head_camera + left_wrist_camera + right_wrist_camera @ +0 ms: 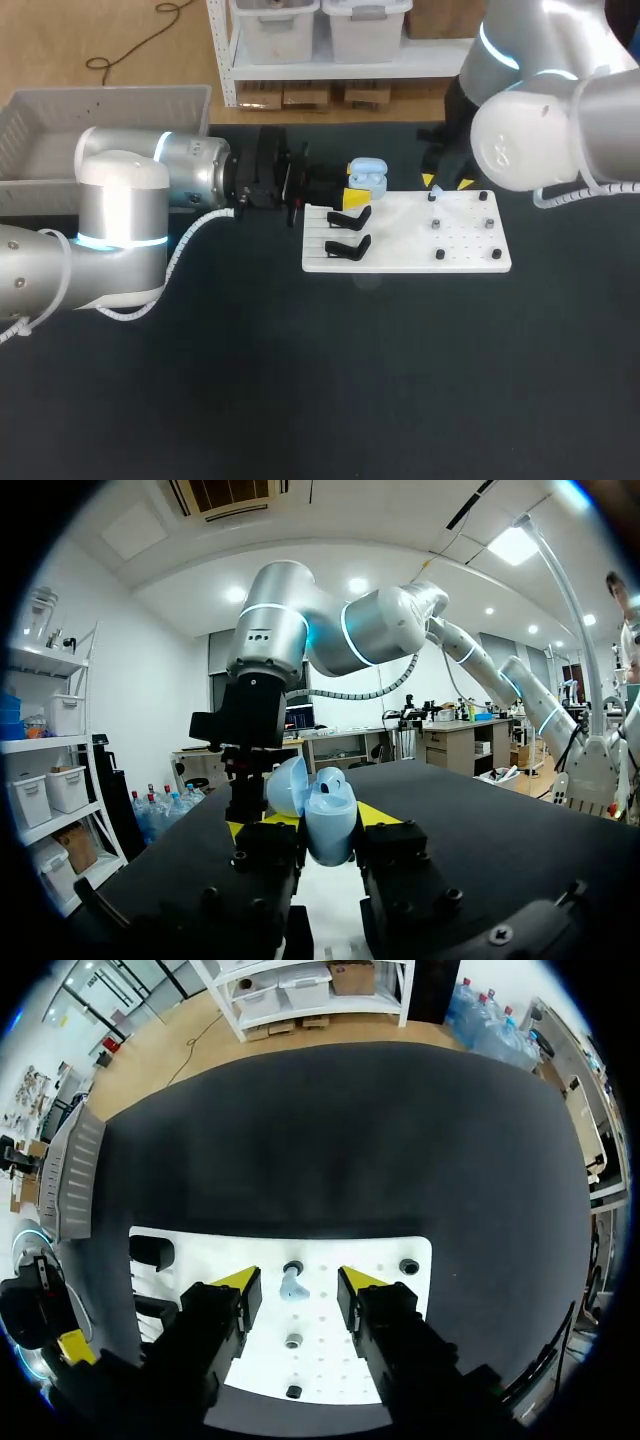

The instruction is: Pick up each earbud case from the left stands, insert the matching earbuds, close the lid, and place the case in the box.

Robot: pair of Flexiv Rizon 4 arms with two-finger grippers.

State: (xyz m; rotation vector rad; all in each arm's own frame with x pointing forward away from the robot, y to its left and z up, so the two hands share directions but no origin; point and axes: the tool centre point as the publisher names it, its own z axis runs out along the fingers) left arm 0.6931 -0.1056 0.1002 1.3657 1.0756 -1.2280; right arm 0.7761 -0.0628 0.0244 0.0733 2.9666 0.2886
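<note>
A light blue earbud case (368,176) with its lid up is held above the back left corner of the white board (470,262). My left gripper (358,188) is shut on it from both sides. In the left wrist view the case (330,830) stands upright between the yellow-tipped fingers, its lid (288,785) tipped back. My right gripper (448,182) hangs over the board's back right part. Its fingers stand apart on either side of a small light blue earbud (291,1286) on a peg, touching neither side.
Two empty black stands (348,232) sit on the board's left side. Several dark pegs (440,254) dot its right side. A grey bin (100,110) stands at the table's back left. Dark table surface lies in front of the board.
</note>
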